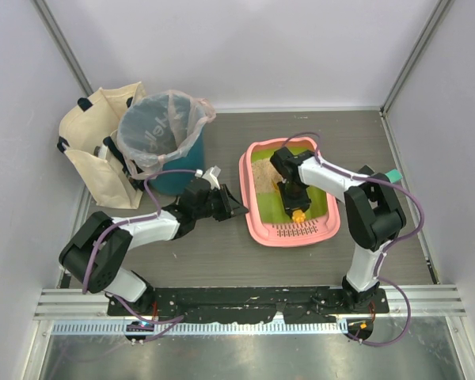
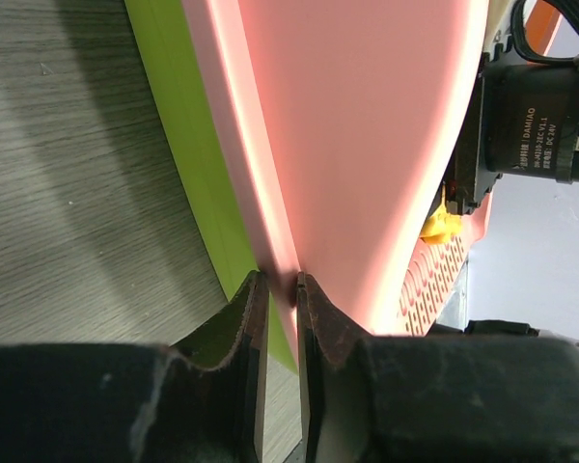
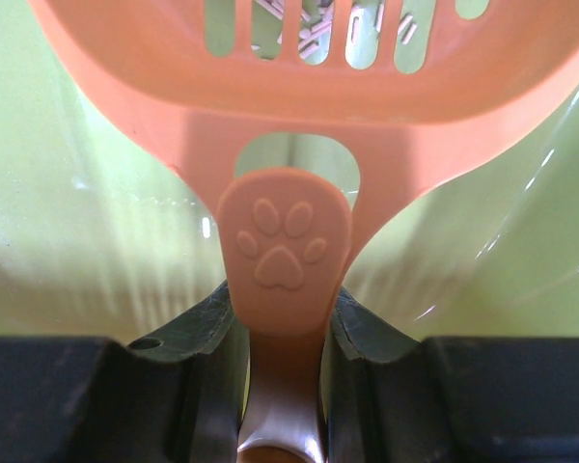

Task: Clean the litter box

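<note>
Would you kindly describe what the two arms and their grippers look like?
The left arm and right arm have white links, black joints and purple cables looped alongside. A black motor on the right arm reads DAMIAO. The left gripper and right gripper each have two black fingers.

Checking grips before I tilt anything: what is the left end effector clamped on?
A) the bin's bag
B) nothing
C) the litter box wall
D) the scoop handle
C: the left wrist view shows the left end effector pinching the pink wall of the litter box, while the scoop sits in the right end effector.
</note>
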